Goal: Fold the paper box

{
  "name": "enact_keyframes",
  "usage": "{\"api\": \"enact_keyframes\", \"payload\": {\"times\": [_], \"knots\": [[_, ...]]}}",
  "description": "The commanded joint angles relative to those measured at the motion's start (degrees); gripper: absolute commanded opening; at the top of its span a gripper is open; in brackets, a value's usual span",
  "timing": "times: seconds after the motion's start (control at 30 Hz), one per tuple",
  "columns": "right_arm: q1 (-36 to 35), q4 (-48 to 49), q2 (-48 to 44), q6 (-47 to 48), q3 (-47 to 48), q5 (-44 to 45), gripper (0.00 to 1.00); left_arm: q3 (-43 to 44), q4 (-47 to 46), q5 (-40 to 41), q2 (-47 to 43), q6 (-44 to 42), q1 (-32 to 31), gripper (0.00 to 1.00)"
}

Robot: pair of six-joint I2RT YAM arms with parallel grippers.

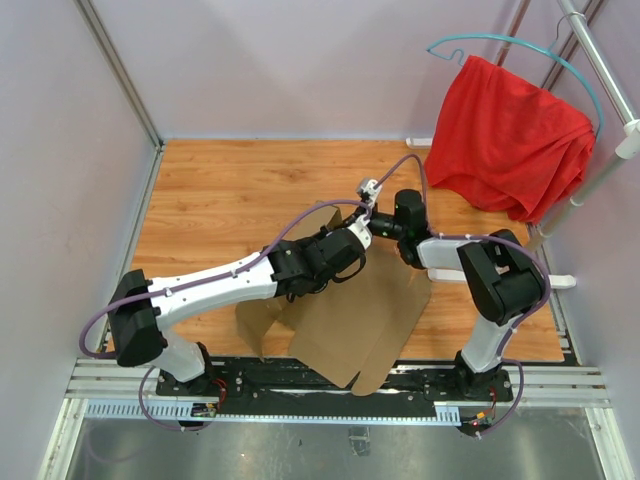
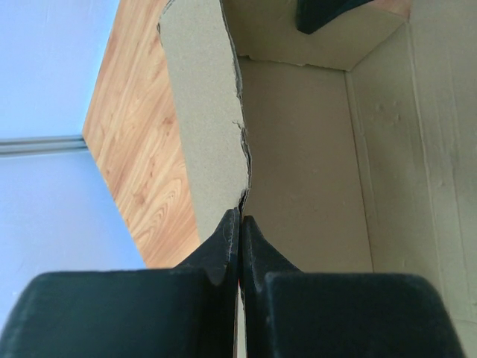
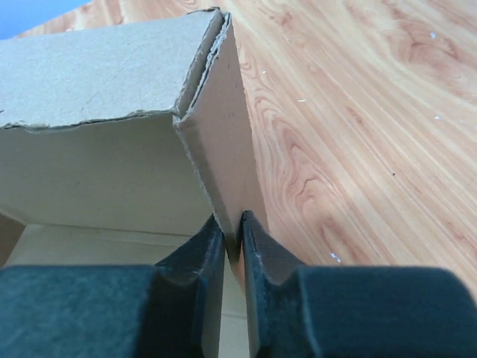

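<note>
- My left gripper (image 2: 240, 224) is clamped on a raised wall of the box (image 1: 375, 310), which sits near-centre on the table (image 1: 220, 190).
- My right gripper (image 3: 232, 224) pinches the adjoining wall; if the arms pull apart, I risk tearing the corner.

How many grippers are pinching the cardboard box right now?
2. The left gripper is shut on the edge of an upright wall of the paper box. The right gripper is shut on another upright wall, just beside a corner. No other grip shows.
</note>
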State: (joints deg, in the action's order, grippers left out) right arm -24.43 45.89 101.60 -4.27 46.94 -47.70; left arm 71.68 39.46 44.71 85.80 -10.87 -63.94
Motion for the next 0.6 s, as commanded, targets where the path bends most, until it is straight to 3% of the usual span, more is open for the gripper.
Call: {"api": "enact_keyframes", "payload": {"times": [0.0,0.13,0.33,0.47,0.57], "knots": [[-4.1,5.1,1.0,-1.4,-2.0,5.0,0.11,1.3,-0.5,-3.3,1.4,1.2,-1.1,0.00],[-6.3,9.1,1.4,-2.5,-4.3,9.4,0.01,1.3,-0.3,-2.7,1.4,2.0,-1.1,0.00],[-10.5,11.8,-0.3,-1.8,-7.6,19.7,0.01,1.6,0.8,-1.4,1.9,3.4,-1.3,0.00],[-13.7,11.2,-2.3,1.5,-10.4,33.9,0.01,2.6,1.4,-0.7,1.8,4.4,-1.5,0.00],[-14.0,13.5,-2.6,1.0,-12.4,39.9,0.01,2.7,1.5,0.4,1.4,4.6,-1.6,0.00]]}}
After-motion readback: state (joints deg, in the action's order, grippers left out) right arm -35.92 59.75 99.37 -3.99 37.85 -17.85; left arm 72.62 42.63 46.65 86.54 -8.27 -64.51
